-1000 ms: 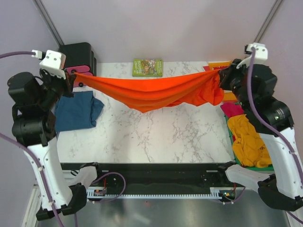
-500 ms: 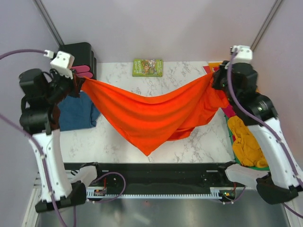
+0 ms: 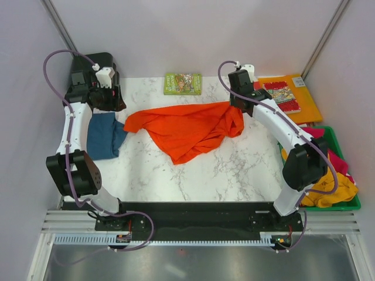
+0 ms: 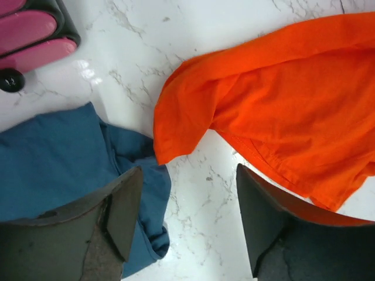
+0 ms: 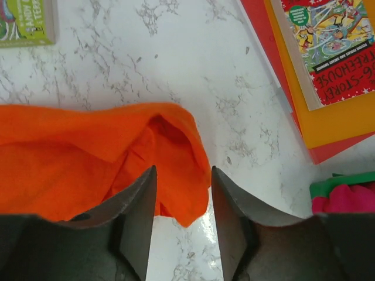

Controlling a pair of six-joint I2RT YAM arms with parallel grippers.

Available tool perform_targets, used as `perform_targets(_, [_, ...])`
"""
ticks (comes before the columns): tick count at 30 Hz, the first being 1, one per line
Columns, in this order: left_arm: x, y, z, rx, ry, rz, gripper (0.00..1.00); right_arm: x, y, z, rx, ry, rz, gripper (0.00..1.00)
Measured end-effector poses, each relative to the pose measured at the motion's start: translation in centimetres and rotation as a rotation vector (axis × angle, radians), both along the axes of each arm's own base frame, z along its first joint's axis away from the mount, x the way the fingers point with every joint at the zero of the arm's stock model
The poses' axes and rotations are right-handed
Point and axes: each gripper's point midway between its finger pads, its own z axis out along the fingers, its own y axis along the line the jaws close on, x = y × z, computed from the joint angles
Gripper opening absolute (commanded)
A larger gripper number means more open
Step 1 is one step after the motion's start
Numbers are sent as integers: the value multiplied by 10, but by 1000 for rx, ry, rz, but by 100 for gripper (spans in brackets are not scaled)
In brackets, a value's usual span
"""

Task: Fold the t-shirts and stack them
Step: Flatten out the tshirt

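The left fingers [image 4: 126, 205] stand apart with nothing between them, hanging over the bare marble desk [image 3: 234, 170]. Below them, one finger is above a rumpled edge of the teal-blue t-shirt [image 4: 53, 158], and the other is above the hem of the orange-red t-shirt [image 4: 293, 105]. The nearest corner of the orange-red cloth lies just beside the teal-blue one, touching or nearly so.

The right fingers [image 5: 140, 205] are also parted and grip nothing. A bunched fold of the orange-red t-shirt lies on the desk beneath the gap between them.

In the top view the orange-red t-shirt lies loose and creased across the middle of the desk, between the two arms, with a point of cloth trailing toward the near edge. The teal-blue t-shirt lies folded at the left edge.

At the far left corner is a black holder [image 4: 64, 23] with pink pieces. A green book [image 3: 183, 83] lies at the far edge, and an orange folder [image 3: 310, 108] carrying a comic book [image 3: 282, 93] lies at the far right. A green bin [image 3: 351, 204] on the right holds the mustard-yellow t-shirt [image 3: 328, 188] and the magenta-pink t-shirt [image 3: 337, 161], both crumpled.
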Motion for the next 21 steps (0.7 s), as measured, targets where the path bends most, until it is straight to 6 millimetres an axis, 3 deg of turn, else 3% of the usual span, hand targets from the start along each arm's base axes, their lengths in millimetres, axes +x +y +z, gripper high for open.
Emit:
perform_targets(2, [6,3,4,9,-22,14,82,5,-1,6,-5,-21,-7,63])
perform_targets(7, [7,-8,27,13,-104,-1,77,4,2,35,25,-98,0,64])
perform_targets(9, [-7,-33,29,23,-123,-54,75,-3,4,44,39,-123,10,63])
perform_targets(11, [-31,-80,23,34,-119,-169,72,-16,6,45,48,-132,25,63])
perform_targets(14, [-74,-154,-7,52,-70,-397,63,-35,10,31,52,-110,46,62])
perform_targets(15, [-87,-170,-22,59,-30,-453,62,-41,11,23,51,-93,52,61])
perform_targets(18, [-115,-188,-67,83,107,-532,58,-55,15,-5,43,-33,69,61])
perform_targets(21, [-133,-191,-96,108,202,-561,57,-66,18,-26,34,15,78,60])
